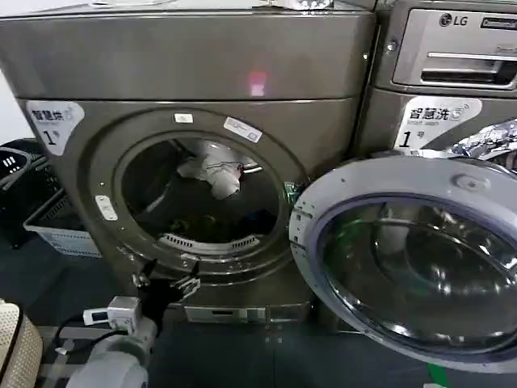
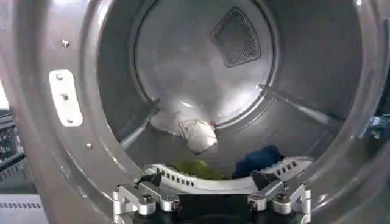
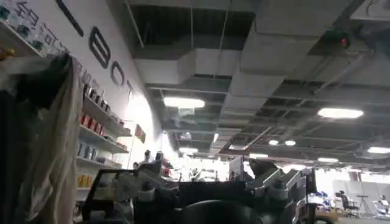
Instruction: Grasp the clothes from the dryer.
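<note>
**A:** A dark floor runs in front of two bronze-grey machines standing side by side. Which one is the dryer?

**B:** The dryer [image 1: 186, 145] is the one with the plain top panel and a small red light [image 1: 257, 82]; a white "1" sticker [image 1: 53, 124] sits beside its porthole. Its round door [image 1: 412, 259] hangs swung wide open beside the porthole, in front of the second machine [image 1: 452, 73], which carries an LG logo.

**A:** Where are the clothes?

**B:** Inside the dryer's drum. A white and light grey piece [image 2: 192, 131] lies toward the back of the drum floor. A yellow-green piece [image 2: 195, 169] and a dark blue piece [image 2: 259, 161] lie nearer the porthole, just behind the pale slotted strip [image 2: 213, 181] at the drum's front lip.

**A:** And the grippers?

**B:** The left gripper [image 1: 166, 284] hangs just below the dryer's porthole rim, outside the drum, its fingers [image 2: 137, 198] spread wide and gripping nothing. The right gripper [image 3: 207, 185] points up at a ceiling with strip lights [image 3: 183, 102], away from the dryer, beside a wall of shelves [image 3: 100, 119]; its fingers look spread apart and empty. A pale cloth [image 3: 52, 152] hangs near it.

**A:** Anything else by the dryer?

**B:** A pale basket [image 1: 56, 226] stands on the floor beside it, opposite the door.
</note>
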Tool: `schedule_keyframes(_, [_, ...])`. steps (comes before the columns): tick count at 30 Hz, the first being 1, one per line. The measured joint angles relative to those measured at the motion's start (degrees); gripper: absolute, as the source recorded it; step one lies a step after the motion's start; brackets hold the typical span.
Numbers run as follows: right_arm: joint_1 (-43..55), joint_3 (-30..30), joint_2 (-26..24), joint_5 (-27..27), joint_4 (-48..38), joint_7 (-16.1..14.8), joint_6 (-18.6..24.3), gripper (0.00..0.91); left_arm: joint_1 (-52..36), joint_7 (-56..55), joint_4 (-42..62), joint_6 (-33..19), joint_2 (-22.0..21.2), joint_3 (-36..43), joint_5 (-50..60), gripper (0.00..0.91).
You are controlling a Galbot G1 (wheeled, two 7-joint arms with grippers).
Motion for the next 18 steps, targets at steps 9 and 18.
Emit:
schedule_keyframes(9, [0.3,-0.6,0.1,-0.1,0.3,0.0,0.0,0.907,0.2,0.0,-0.2,0.0,0.1,-0.1,0.1,0.907])
schedule_keyframes(18, [0.3,-0.7,0.2,-0.1,0.2,-0.1,0.0,0.907,-0.1,-0.3,0.1,0.0,0.3,-0.1,0.3,0.907])
